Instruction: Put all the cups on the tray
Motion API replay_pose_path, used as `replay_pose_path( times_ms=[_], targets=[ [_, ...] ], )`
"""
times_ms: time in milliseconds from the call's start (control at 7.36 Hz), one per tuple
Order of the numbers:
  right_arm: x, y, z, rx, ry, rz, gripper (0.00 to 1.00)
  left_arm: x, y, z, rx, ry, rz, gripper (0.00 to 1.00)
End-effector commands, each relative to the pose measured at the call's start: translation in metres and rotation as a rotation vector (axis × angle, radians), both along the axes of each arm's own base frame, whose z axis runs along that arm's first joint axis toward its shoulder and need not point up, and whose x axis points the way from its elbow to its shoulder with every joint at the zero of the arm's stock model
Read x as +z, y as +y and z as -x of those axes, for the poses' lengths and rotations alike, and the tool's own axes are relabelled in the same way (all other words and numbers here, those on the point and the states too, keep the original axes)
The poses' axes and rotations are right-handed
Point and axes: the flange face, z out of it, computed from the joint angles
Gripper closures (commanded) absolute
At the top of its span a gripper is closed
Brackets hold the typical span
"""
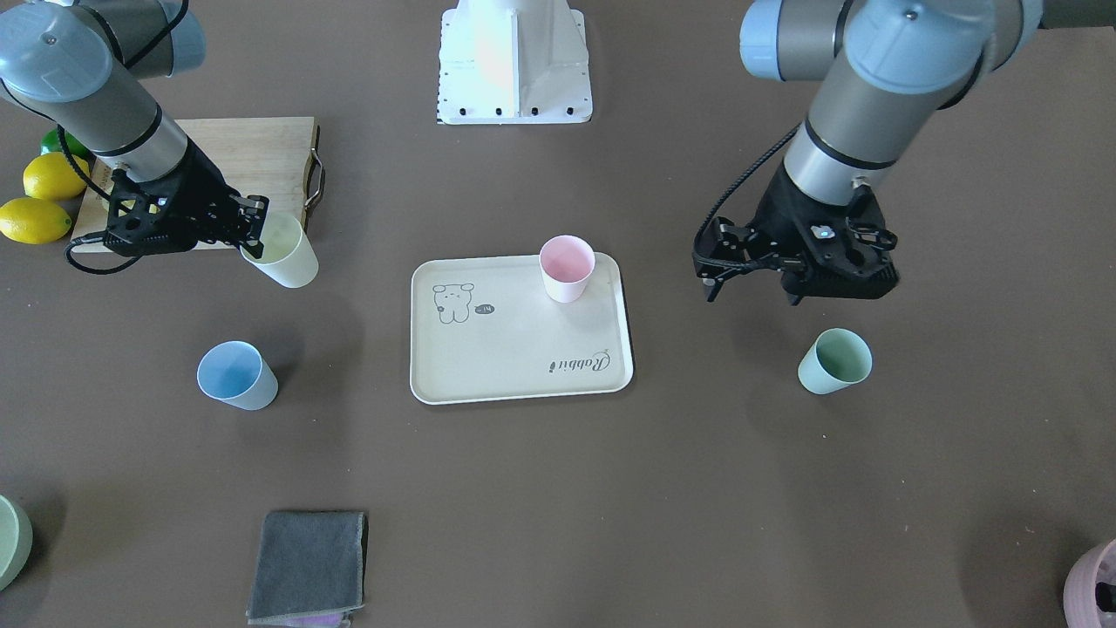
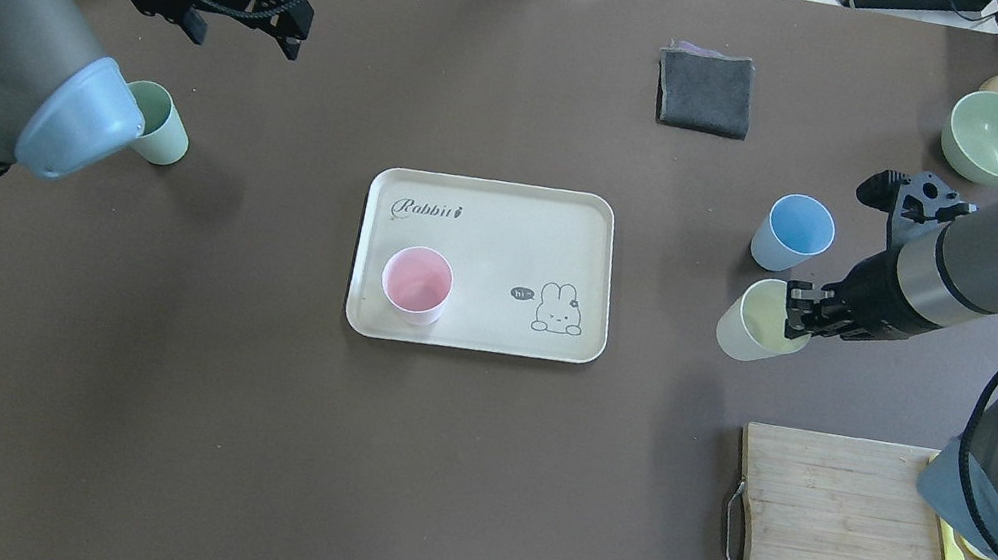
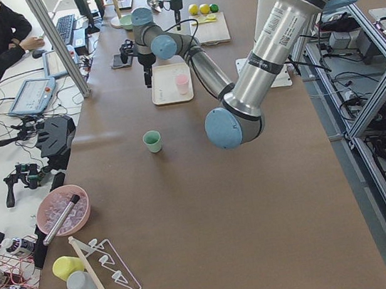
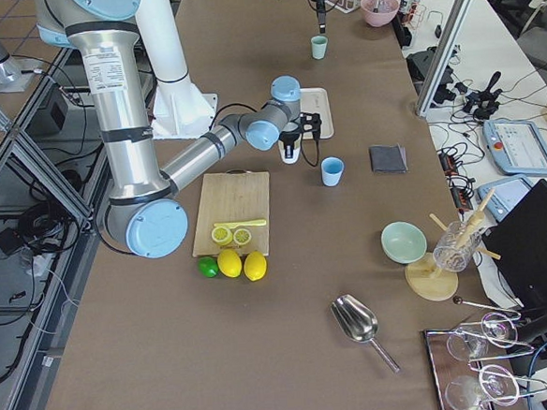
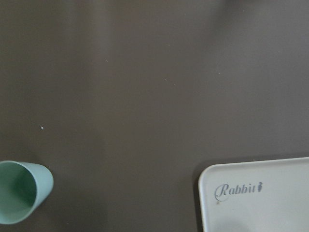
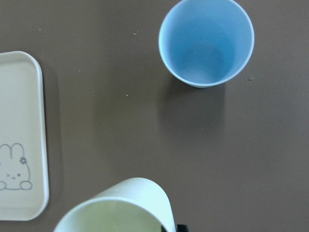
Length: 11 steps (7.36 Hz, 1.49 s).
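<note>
The cream tray (image 1: 514, 366) (image 2: 509, 221) lies mid-table with the pink cup (image 1: 567, 269) (image 2: 416, 283) upright on one corner. My right gripper (image 1: 253, 235) (image 2: 796, 320) is shut on the rim of the pale yellow cup (image 1: 281, 250) (image 2: 761, 322) (image 6: 116, 208), which is tilted, to the tray's side. The light blue cup (image 1: 235, 375) (image 2: 793, 232) (image 6: 206, 41) stands on the table close by. My left gripper (image 1: 751, 292) (image 2: 244, 35) is open and empty, raised near the mint green cup (image 1: 835, 361) (image 2: 158, 124) (image 5: 19, 198), which stands on the table.
A wooden cutting board (image 1: 253, 157) (image 2: 878, 557) with lemons (image 1: 35, 220) beside it lies near my right arm. A folded grey cloth (image 1: 309, 567) (image 2: 705, 91) and a pale green bowl (image 2: 996, 137) lie on the far side. A mauve pot (image 1: 1094, 589) sits at a corner.
</note>
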Motion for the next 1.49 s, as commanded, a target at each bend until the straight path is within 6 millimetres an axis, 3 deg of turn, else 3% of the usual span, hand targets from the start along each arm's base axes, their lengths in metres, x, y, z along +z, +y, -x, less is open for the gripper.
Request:
replay_pose_path(
  times_ms=[0,272,543,679,951,1087,1223,1359],
  targets=[
    [-0.065,-0.003,0.044,0.004,-0.009,0.047,1.0,0.049,-0.018,0.041,0.079,-0.076,-0.071,0.02],
    [-0.112,-0.003,0.112,0.042,-0.02,0.07,1.0,0.096,-0.027,0.071,0.135,-0.131,-0.105,0.02],
    [-0.128,-0.018,0.156,0.05,0.0,0.078,1.0,0.136,-0.041,0.071,0.15,-0.139,-0.127,0.02],
    [-0.121,-0.019,0.17,0.05,0.02,0.084,1.0,0.152,-0.044,0.069,0.149,-0.135,-0.135,0.02],
    [-0.102,-0.018,0.188,0.033,0.055,0.094,1.0,0.156,-0.046,0.068,0.15,-0.135,-0.134,0.02],
    [-0.097,-0.019,0.191,0.032,0.065,0.098,0.76,0.156,-0.046,0.068,0.153,-0.132,-0.134,0.02],
    [-0.096,-0.02,0.192,0.036,0.068,0.105,0.14,0.162,-0.044,0.069,0.162,-0.137,-0.135,0.02],
    [-0.104,-0.023,0.19,0.051,0.06,0.098,0.0,0.177,-0.039,0.071,0.171,-0.141,-0.14,0.02]
  ],
)
